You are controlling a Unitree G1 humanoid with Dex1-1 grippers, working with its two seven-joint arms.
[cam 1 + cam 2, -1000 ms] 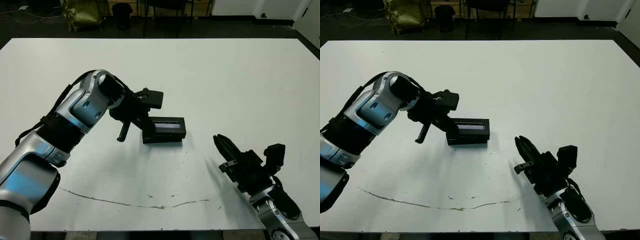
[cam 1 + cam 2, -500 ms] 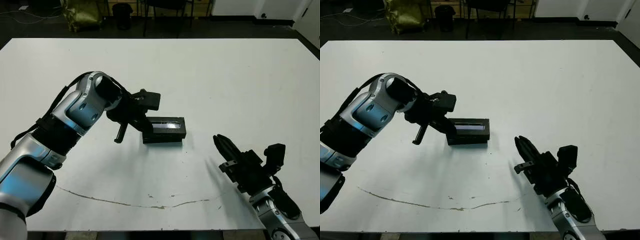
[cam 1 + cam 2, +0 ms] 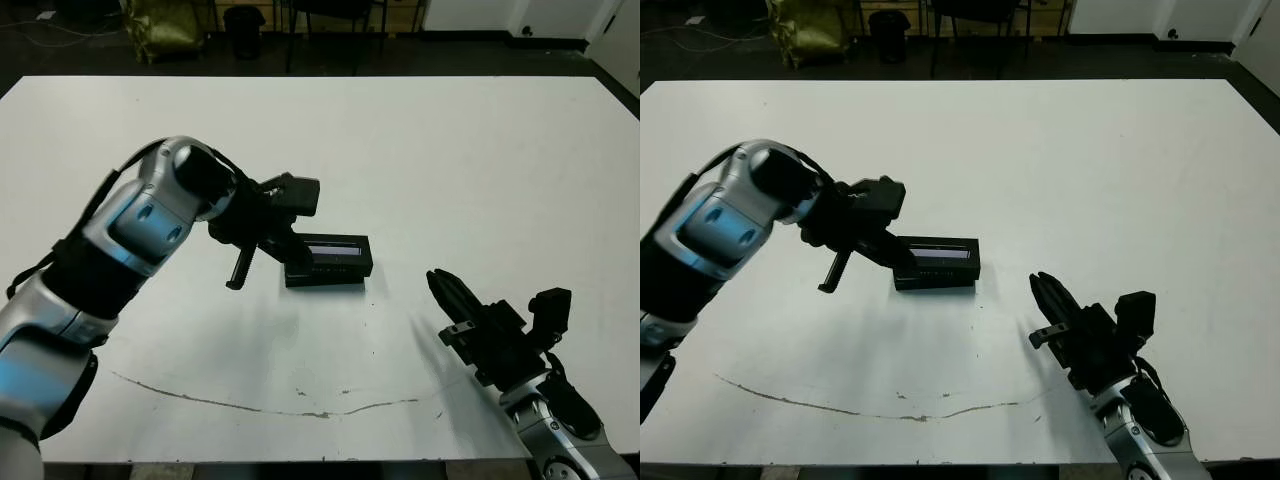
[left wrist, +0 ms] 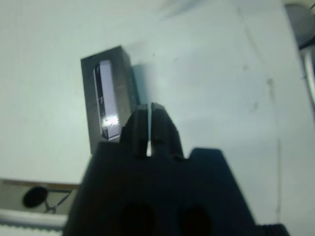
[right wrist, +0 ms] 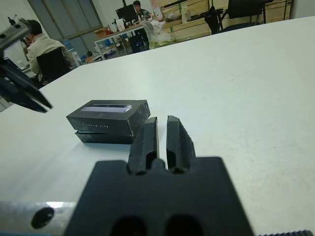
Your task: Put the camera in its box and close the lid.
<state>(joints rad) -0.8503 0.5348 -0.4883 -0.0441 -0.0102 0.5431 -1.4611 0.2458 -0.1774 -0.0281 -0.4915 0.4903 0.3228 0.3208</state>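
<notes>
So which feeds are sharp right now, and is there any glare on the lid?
Both eye views are sharp and evenly lit; the lid strip shows only a pale sheen. Left wrist view is soft and greenish, with a bright glare spot on the strip. Right wrist view is crisp on the lid, its own tool slightly blurred, the background room hazy.

- White table (image 3: 470, 150): fills most of the head views; a thin, dark, wavy scuff line (image 3: 250, 405) runs along its near part.
- Floor beyond the far edge: dark.
- Yellow-olive bag (image 3: 165, 25): far left, on the floor.
- Dark bin (image 3: 243, 17): just right of the bag.
- Chair legs (image 3: 330, 30): far centre.
- Seated people (image 5: 42, 46) at desks (right wrist view).
- Tall windows (image 5: 74, 14): behind them, with grey frames.
</notes>
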